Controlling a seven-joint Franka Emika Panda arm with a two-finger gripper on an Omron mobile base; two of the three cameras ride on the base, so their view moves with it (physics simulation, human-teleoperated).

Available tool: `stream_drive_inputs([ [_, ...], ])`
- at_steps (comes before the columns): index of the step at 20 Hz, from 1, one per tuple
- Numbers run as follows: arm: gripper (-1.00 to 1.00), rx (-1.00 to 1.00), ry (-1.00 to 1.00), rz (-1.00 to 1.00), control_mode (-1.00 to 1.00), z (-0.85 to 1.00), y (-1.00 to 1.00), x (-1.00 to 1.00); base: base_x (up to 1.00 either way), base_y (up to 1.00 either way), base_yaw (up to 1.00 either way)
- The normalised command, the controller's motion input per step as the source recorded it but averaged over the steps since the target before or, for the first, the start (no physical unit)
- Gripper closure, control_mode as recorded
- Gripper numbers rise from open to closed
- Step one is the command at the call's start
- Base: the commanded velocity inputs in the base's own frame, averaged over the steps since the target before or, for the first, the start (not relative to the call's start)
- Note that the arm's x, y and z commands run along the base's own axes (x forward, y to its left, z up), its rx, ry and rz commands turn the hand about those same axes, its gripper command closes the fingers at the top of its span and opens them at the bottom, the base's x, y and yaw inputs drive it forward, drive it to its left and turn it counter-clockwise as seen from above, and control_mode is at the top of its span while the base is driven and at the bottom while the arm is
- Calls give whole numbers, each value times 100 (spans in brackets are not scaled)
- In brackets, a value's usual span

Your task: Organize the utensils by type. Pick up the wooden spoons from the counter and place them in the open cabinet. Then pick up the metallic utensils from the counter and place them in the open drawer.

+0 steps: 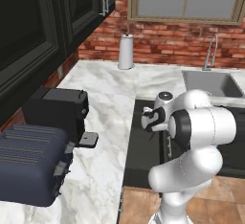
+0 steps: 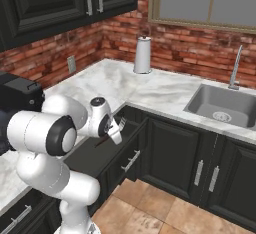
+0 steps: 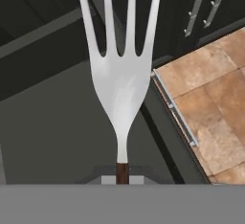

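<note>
My gripper (image 2: 112, 129) (image 1: 150, 121) (image 3: 122, 177) is shut on the dark handle of a metallic fork (image 3: 120, 77). The fork's silver prongs (image 2: 121, 123) point away from the hand. Gripper and fork hang just above the open drawer (image 2: 92, 157) (image 1: 142, 146), whose flat dark-grey bottom (image 3: 57, 137) lies right behind the fork. The drawer's front and steel handle (image 3: 174, 113) run along the right of the hand view. The white marble counter (image 1: 107, 117) (image 2: 117, 80) borders the drawer. Black upper cabinets (image 1: 72, 7) hang at the left; I cannot tell which is open. The wooden spoons are out of view.
A dark blue toaster (image 1: 28, 163) and a black appliance (image 1: 60, 108) stand on the counter at the left. A paper towel roll (image 1: 126, 50) stands by the brick wall. The steel sink (image 2: 220, 105) with its faucet is at the right. Tiled floor (image 2: 150, 208) lies below.
</note>
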Motion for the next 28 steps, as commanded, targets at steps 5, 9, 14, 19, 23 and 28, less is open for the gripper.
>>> stream_drive_inputs([
  [5,100,0,6,0,-100,-39,-1,5,0,0,0],
  [9,100,2,8,0,-100,-44,-5,9,0,0,0],
  [14,100,3,10,0,-100,-37,-7,8,0,0,0],
  [19,100,0,4,0,-100,-36,-5,3,0,0,0],
  [23,100,0,1,0,-100,-31,-5,0,0,0,0],
  [28,100,0,0,0,-100,-30,-6,0,0,0,0],
])
